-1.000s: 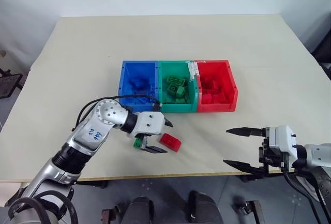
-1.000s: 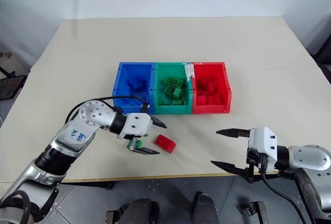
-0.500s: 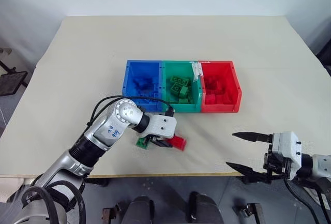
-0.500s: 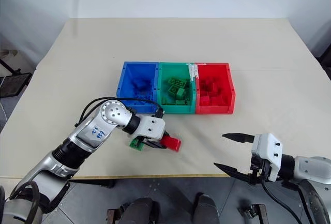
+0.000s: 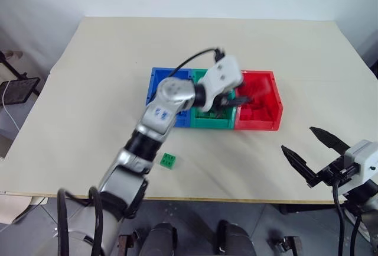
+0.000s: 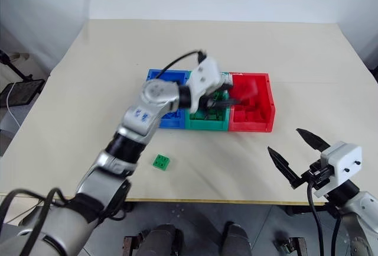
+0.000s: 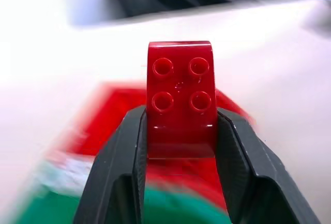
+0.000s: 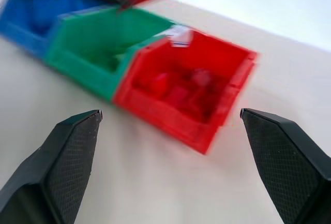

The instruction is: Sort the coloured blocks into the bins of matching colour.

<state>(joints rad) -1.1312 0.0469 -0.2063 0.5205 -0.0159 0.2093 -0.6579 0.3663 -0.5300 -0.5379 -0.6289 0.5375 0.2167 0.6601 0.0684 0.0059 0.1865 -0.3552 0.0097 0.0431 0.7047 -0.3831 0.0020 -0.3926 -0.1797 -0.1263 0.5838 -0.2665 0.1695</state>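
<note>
1. Fingers (image 7: 119, 167) of the left gripper (image 7: 181, 131) are clenched on a red block (image 7: 180, 110), one on each flank; the left wrist view shows its four studs facing the camera (a detail the head views blur away).
2. From the left eye view, that left gripper (image 5: 239, 98) is held above the row of bins, over the seam between the green bin (image 5: 204, 121) and the red bin (image 5: 264, 123).
3. Right gripper (image 5: 313, 152) hangs over the near right of the tabletop (image 5: 106, 78), its black fingers (image 8: 67, 157) spread wide with nothing between them.
4. Through the right wrist view, the red bin (image 8: 227, 74) holds several red blocks, and the green bin (image 8: 88, 63) and blue bin (image 8: 20, 17) stand in a row beyond it (the held block is a red smear at that view's edge).
5. A small green block (image 5: 168, 160) lies studs-up on the tabletop, well in front of the blue bin (image 5: 156, 81) and apart from everything else.
6. Green blocks sit inside the green bin, partly hidden by the left arm.
</note>
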